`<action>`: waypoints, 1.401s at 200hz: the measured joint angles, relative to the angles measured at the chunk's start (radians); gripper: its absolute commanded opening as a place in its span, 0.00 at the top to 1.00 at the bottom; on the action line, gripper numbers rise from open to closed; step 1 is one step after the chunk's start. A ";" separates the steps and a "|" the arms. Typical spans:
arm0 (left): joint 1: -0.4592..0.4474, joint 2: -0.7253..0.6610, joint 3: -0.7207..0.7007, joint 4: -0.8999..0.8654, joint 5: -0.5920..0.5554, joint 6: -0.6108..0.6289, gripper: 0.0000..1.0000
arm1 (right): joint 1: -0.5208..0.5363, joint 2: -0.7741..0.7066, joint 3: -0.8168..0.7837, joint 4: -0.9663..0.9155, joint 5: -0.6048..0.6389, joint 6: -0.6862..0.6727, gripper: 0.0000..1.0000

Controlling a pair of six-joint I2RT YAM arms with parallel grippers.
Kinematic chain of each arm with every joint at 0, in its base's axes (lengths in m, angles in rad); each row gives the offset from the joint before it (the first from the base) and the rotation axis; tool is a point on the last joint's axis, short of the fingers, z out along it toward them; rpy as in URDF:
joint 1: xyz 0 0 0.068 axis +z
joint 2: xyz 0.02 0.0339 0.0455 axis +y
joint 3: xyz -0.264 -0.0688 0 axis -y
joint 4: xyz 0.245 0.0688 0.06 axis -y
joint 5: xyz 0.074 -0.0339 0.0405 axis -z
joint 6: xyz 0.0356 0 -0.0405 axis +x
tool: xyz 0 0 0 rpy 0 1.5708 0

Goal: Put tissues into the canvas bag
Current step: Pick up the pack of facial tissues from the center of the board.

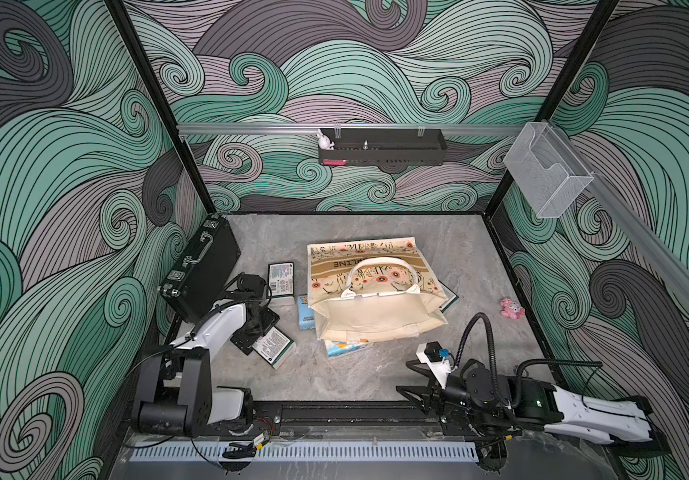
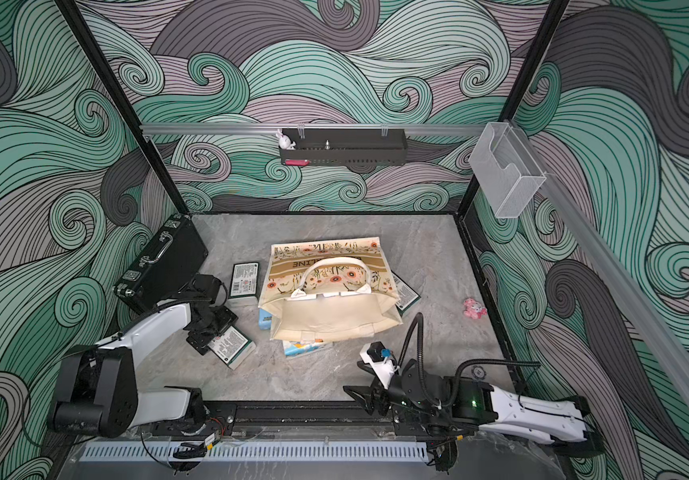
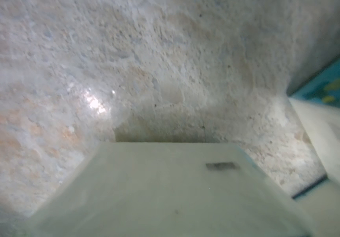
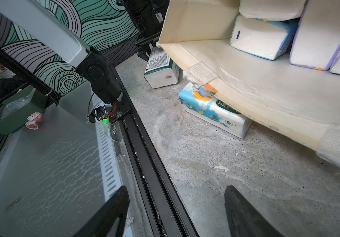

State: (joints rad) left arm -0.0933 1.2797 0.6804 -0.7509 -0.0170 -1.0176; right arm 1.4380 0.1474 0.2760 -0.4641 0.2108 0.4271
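Here, the left claw sits over a green tissue pack, grip impossible to tell; the right claw gapes empty, the canvas bag ahead.

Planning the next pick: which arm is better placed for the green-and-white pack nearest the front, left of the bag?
Left, probably: the left claw is over that pack, while the right claw lies open near the front rail, well away.

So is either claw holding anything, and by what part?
Right claw: open, empty. Left claw: down at one end of a green-and-white pack; whether it grips the pack cannot be told.
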 measured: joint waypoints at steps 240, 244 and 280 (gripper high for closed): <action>-0.046 -0.364 0.730 -0.303 0.132 -0.126 0.25 | -0.006 0.788 0.727 0.296 -0.041 -0.103 0.01; -0.046 -0.359 0.736 -0.299 0.138 -0.133 0.25 | -0.010 0.803 0.735 0.318 -0.046 -0.106 0.01; -0.050 -0.325 0.803 -0.269 0.230 -0.198 0.25 | -0.117 0.959 0.879 0.416 -0.106 -0.101 0.01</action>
State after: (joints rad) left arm -0.1429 0.9543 1.4837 -1.0195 0.2134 -1.2152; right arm 1.3212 1.1065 1.1545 -0.0479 0.1047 0.3264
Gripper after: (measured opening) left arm 0.752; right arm 0.992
